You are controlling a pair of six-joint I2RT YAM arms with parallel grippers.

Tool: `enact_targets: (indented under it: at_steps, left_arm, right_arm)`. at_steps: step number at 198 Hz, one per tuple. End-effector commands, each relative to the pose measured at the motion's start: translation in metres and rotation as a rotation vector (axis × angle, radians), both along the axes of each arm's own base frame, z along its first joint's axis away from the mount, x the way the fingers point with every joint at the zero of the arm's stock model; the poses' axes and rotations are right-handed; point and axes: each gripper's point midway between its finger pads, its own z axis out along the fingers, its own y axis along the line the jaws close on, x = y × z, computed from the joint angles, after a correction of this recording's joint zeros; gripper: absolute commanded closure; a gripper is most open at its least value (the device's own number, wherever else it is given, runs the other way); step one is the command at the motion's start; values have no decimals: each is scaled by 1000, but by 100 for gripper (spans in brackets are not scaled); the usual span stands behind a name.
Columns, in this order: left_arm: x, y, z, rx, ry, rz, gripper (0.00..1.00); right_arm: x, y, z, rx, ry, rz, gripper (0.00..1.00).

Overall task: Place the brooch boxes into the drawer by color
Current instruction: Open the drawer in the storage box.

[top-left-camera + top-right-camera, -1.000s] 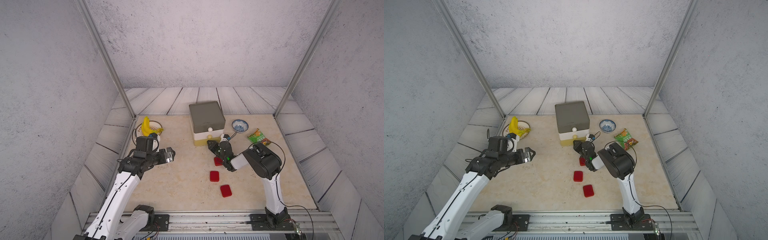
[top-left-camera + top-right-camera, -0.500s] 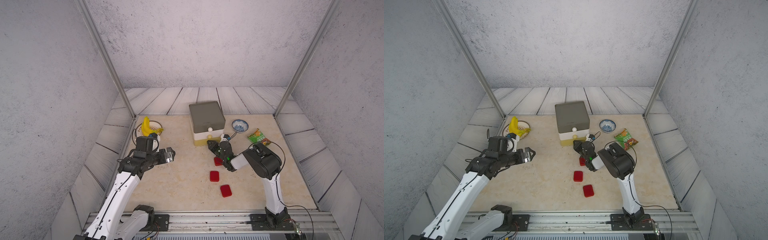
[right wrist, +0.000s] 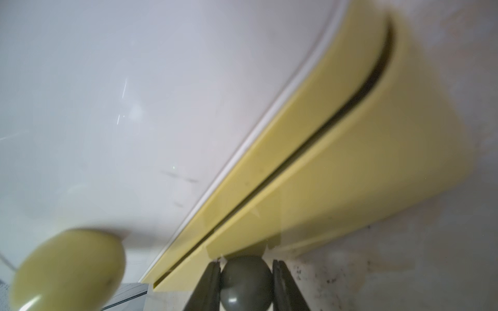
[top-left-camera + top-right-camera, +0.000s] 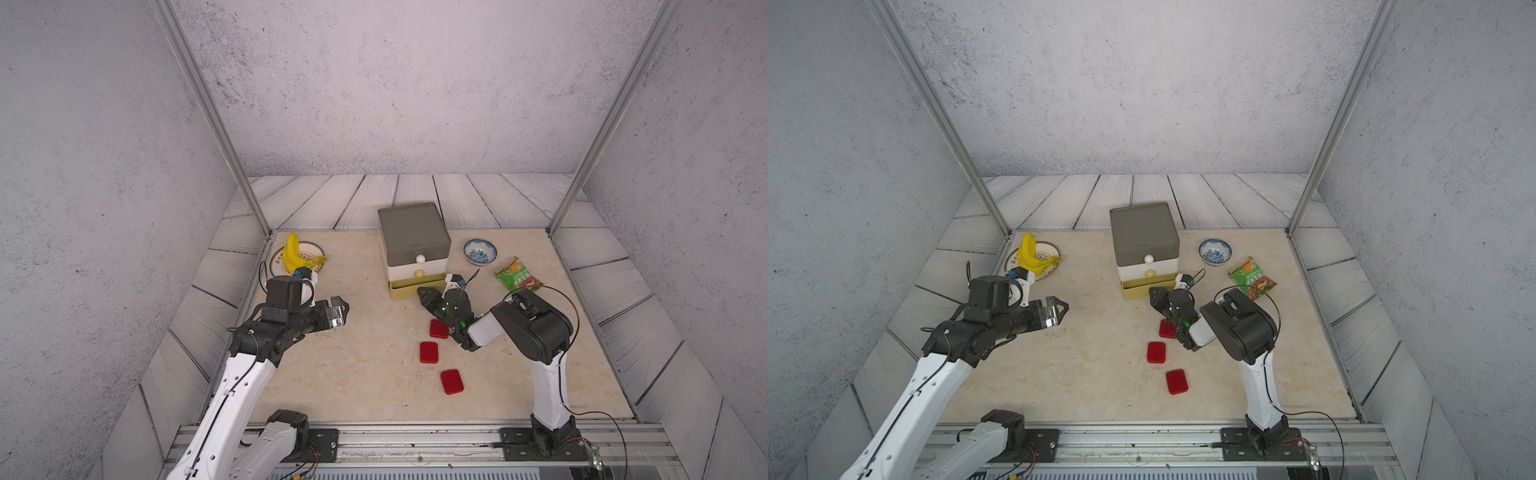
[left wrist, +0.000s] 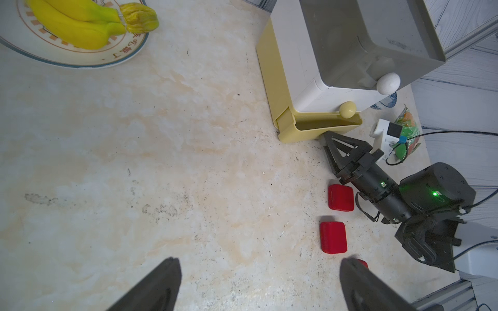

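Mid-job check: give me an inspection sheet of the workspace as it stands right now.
Surface: beige marbled table, some dark smudges.
Job's things: three red brooch boxes lie loose on the table; drawer has its yellow tier slightly open, other tiers closed.
Clutter: plate with bananas, blue-patterned bowl, green snack packet.
Grippers: right gripper shut on the grey knob; left gripper open, empty, above the table.
Cables: black cable loops off the right wrist; no snag seen.
Surroundings: grey walls, metal posts, plank panels.
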Motion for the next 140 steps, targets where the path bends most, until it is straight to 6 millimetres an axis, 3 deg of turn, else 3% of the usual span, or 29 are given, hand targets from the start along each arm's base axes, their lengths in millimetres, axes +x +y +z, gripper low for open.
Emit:
enact_targets:
  at_steps: [1,42,140]
  left_arm:
    - [0,3,8,8,-22,2,2]
    - [-1,4,10,5,-27,2,2]
    - [-13,4,21,-25,-52,11,2]
  right_arm:
    - [5,0,0,2,-18,-7,72]
    - [2,0,0,6,-15,-1,81]
    - [-34,-15,0,1,39,34,82]
